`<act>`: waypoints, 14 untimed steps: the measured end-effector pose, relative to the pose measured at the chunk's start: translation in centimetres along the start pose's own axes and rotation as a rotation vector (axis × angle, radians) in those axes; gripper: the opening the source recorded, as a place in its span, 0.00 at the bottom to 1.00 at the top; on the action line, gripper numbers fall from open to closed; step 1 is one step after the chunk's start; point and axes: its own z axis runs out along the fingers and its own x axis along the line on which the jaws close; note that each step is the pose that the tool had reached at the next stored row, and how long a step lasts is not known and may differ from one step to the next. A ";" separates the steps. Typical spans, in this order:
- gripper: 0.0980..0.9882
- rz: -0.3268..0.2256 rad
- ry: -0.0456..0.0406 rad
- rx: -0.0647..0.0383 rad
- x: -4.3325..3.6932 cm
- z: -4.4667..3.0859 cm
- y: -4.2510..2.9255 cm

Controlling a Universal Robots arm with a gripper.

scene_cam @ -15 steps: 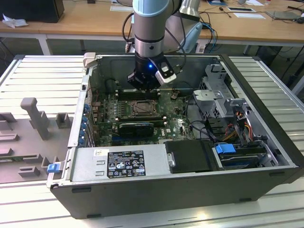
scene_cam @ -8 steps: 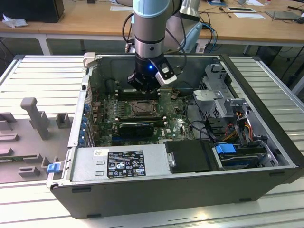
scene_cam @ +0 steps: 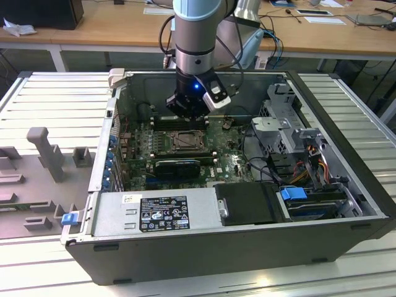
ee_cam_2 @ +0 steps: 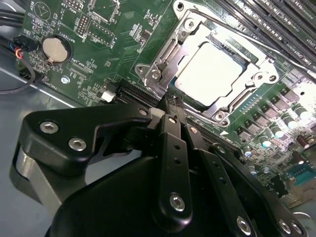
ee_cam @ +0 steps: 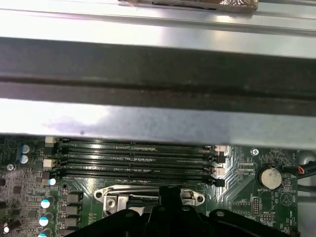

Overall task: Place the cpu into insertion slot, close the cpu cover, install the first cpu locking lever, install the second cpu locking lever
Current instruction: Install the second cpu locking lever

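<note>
The cpu (ee_cam_2: pixel 213 73) was seen seated in the insertion slot (ee_cam_2: pixel 230 109), near the middle of the green motherboard (scene_cam: pixel 232 166) inside the open computer case (scene_cam: pixel 247 253); its top was a pale silver-grey metal square, flat and matt, with rounded corners. The cpu cover (ee_cam_2: pixel 168 59), a thin shiny metal frame with a cut-out centre, was observed lying down flat around the chip, so that the chip's top showed through the opening; screw heads were visible at the frame's corners. In the exterior view the socket (scene_cam: pixel 184 142) was located directly beneath the arm's tool. The gripper (ee_cam_2: pixel 173 106) was positioned just above the socket's edge, with its black fingers (ee_cam_2: pixel 174 143) brought together at the tips and nothing held between them. The long black memory slots (ee_cam: pixel 138 159) were noted beside the socket; a round coin battery (ee_cam_2: pixel 55 49) was set well apart on the board.
</note>
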 end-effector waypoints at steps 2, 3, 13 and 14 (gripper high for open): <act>0.01 0.000 0.0001 0.000 0.01 -0.02 -0.17; 0.01 0.000 0.0000 0.000 0.01 -0.02 -0.23; 0.01 0.000 0.0000 0.000 -0.05 -1.33 -0.18; 0.01 0.000 0.0000 0.000 -0.05 -1.49 -0.17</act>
